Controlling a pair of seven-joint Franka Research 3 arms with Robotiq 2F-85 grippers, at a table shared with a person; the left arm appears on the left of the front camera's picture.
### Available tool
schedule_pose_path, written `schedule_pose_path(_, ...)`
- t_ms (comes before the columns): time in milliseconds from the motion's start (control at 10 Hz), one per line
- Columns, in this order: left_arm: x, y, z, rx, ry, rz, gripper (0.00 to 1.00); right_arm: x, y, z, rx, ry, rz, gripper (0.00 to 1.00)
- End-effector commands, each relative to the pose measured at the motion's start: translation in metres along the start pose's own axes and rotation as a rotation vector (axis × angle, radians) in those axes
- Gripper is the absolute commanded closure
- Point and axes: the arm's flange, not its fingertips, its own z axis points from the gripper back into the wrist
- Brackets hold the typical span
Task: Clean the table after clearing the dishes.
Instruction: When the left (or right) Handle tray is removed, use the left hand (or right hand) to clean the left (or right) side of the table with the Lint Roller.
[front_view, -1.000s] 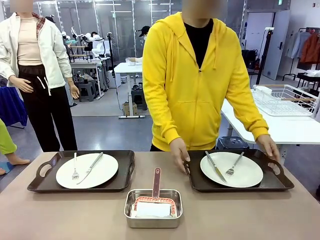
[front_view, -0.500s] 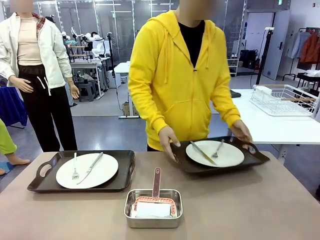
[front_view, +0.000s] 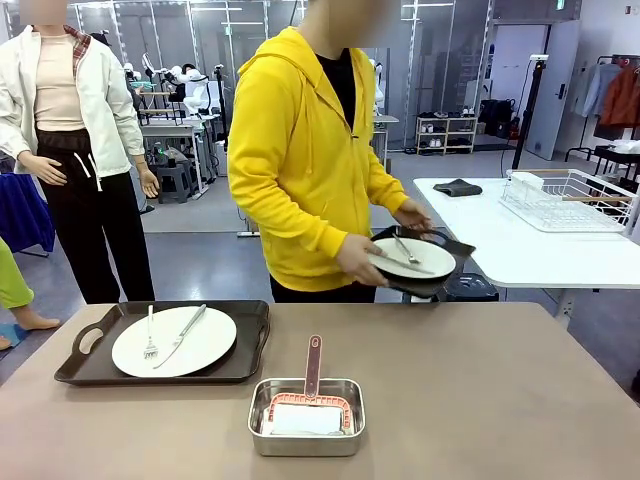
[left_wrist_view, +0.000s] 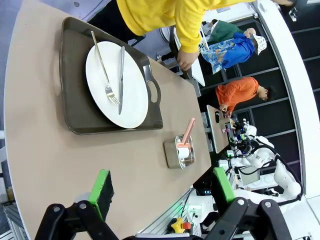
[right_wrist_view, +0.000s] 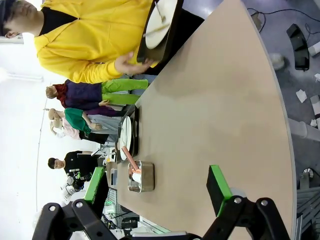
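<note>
Looking at the dishes first: one dark tray (front_view: 250, 325) sits on the left part of the brown table (front_view: 480, 400), long side running left-right along the far edge, with a handle at each end. Its white plate (front_view: 210, 345) carries a fork (front_view: 150, 335) lying near-to-far with the tines toward the robot side, and a knife (front_view: 182, 335) just beside it on a slant.

The other tray (front_view: 455, 245) is off the table. A person in a yellow hoodie holds it in the air beyond the far edge, one hand (front_view: 360, 262) on the near end and the other hand (front_view: 412, 215) on the far end. Its plate (front_view: 425, 258) has cutlery on it too, and the tray tips a bit.

A steel pan (front_view: 258, 410) sits at the middle of the near edge, a cleaning tool lying in it with its reddish handle (front_view: 314, 365) pointing at the far side.

Left jaws are spread wide, green pads (left_wrist_view: 102, 187) well apart, nothing between them, hanging over bare table. Right jaws are the same: pads (right_wrist_view: 217, 182) wide apart, gripping nothing, touching nothing.
</note>
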Motion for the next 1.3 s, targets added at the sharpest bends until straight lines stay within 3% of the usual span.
schedule_pose_path(0,-0.001,0.000,0.004,-0.011,-0.011,-0.014,0.00,0.001,0.002,0.000,0.016,-0.004,0.005,0.00)
schedule_pose_path(100,-0.001,0.000,0.004,-0.011,-0.011,-0.014,0.00,0.000,0.000,0.000,0.000,0.000,0.000,0.00)
schedule_pose_path(200,-0.001,0.000,0.004,-0.011,-0.011,-0.014,0.00,0.006,0.029,-0.020,-0.031,0.038,0.096,0.00)
schedule_pose_path(400,-0.001,0.000,0.004,-0.011,-0.011,-0.014,0.00,0.015,0.094,-0.090,-0.101,0.164,0.276,0.00)
schedule_pose_path(600,-0.001,0.000,0.004,-0.011,-0.011,-0.014,0.00,0.011,0.155,-0.184,-0.131,0.328,0.454,0.00)
schedule_pose_path(900,-0.001,0.000,0.004,-0.011,-0.011,-0.014,0.00,-0.035,0.228,-0.320,-0.205,0.549,0.709,0.00)
schedule_pose_path(1200,-0.001,0.000,0.004,-0.011,-0.011,-0.014,0.00,-0.091,0.265,-0.420,-0.241,0.740,0.915,0.00)
